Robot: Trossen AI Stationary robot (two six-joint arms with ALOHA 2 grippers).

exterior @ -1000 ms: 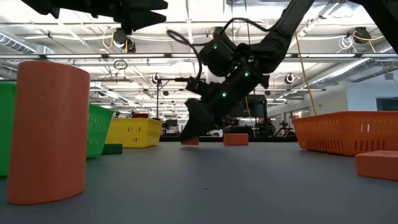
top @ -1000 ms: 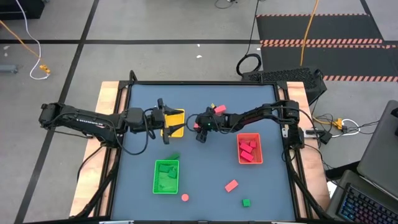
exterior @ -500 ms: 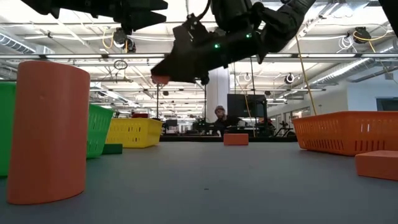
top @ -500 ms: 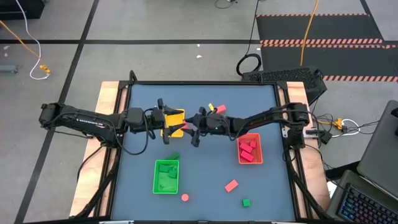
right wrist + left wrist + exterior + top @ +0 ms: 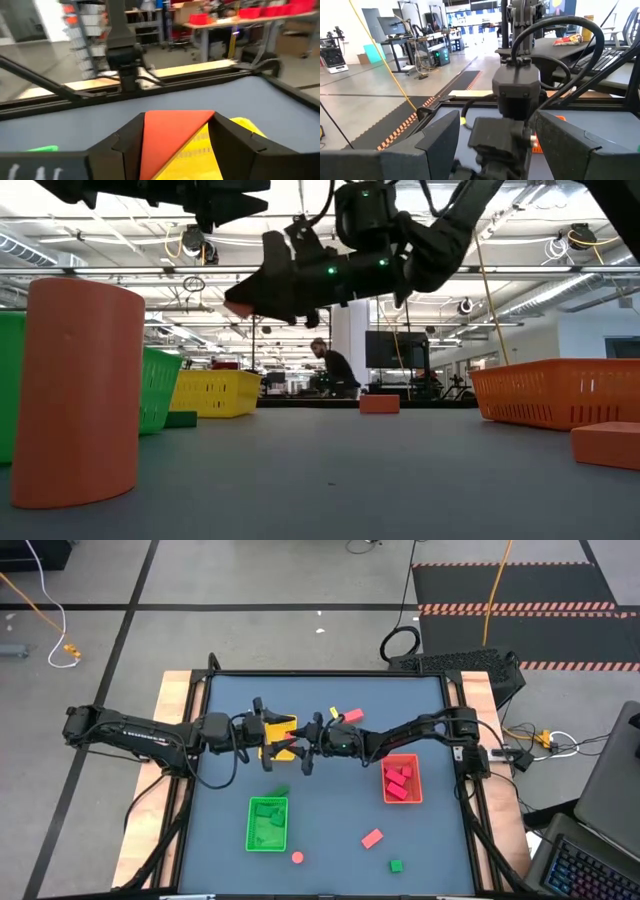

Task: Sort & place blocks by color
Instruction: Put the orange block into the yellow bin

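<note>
My right gripper (image 5: 300, 747) reaches level from the table's right and is shut on a salmon-pink block (image 5: 172, 135) with a slanted edge. It holds the block in the air beside the yellow tray (image 5: 284, 726). In the low view that gripper (image 5: 243, 302) hangs high above the table. My left gripper (image 5: 268, 736) stands open over the yellow tray, facing the right gripper, with nothing between its fingers (image 5: 437, 142). Loose blocks lie on the table: a pink one (image 5: 351, 715), a salmon one (image 5: 372, 838), a round one (image 5: 297, 858) and two green ones (image 5: 396, 865), (image 5: 280, 792). My right gripper pinches the salmon-pink block by two opposite sides (image 5: 148, 131) between its two fingers. The fingers come level from the table's right. The block sticks out past the fingertips (image 5: 238, 308) and is lifted clear of the table.
A red tray (image 5: 415, 780) holding red blocks stands at the right. A green tray (image 5: 250, 825) with green blocks stands near the front left. A salmon cylinder (image 5: 80, 390) looms close in the low view. A person shows in the room beyond the table.
My right gripper has risen from the table with the salmon-pink block, tipped from pointing down to level, and gone toward the table's left, up to the yellow tray and my left gripper. The block is now lifted clear.
</note>
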